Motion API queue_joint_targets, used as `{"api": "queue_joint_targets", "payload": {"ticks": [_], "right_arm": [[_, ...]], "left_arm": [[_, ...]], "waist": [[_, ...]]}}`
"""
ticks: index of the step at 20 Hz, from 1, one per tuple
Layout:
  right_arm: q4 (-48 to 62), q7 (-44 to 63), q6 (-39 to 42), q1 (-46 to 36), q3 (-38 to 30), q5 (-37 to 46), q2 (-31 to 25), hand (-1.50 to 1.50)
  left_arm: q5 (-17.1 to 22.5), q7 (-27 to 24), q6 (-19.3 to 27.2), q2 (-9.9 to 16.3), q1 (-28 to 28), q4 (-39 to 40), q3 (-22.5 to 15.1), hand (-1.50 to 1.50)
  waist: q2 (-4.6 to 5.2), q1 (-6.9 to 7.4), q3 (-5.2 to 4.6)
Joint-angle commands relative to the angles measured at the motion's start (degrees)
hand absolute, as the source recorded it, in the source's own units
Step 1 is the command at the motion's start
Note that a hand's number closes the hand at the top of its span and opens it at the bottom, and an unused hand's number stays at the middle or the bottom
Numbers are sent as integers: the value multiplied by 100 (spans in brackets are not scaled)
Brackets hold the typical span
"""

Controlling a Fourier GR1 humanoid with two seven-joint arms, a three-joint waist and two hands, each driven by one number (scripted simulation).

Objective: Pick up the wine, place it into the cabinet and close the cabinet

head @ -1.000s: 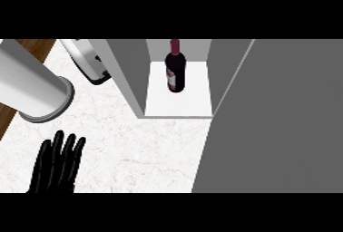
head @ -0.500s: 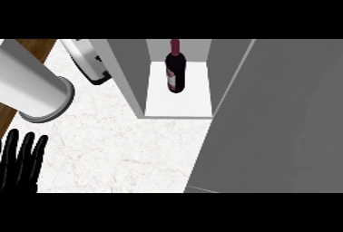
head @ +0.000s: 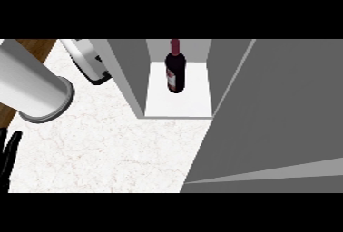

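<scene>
The dark glass wine bottle (head: 175, 74) stood upright on the white cabinet shelf (head: 179, 103), between the grey cabinet walls and touched by neither hand. Only the door closure appeared to remain. The large grey cabinet door (head: 281, 113) stood open along the right edge of the white marble surface (head: 114, 149); it should be pushed on its broad face, swinging clear of the bottle. The black left hand (head: 8, 152) showed at the surface's left edge, fingers straight, holding nothing. The right hand was out of view. Open marble lay before the shelf.
</scene>
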Motion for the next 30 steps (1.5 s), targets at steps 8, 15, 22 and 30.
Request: {"api": "queue_joint_targets", "payload": {"ticks": [8, 15, 22, 30], "right_arm": [[573, -112, -1716, -1634, 1545, 1042, 311, 150], [1155, 130, -2404, -2781, 1327, 1086, 286, 150], [1768, 122, -2856, -3730, 758, 323, 270, 150], [3043, -193, -3183, -5486, -258, -805, 301, 150]], "left_arm": [[350, 113, -808, 127, 80, 379, 580, -150], [804, 673, -793, 225, -269, 144, 861, -150], [706, 701, -933, 47, -264, 246, 702, -150], [528, 839, -641, -209, -478, 201, 604, -150]], "waist": [[6, 46, -8], [25, 96, -6], [65, 268, -13], [71, 226, 3]]}}
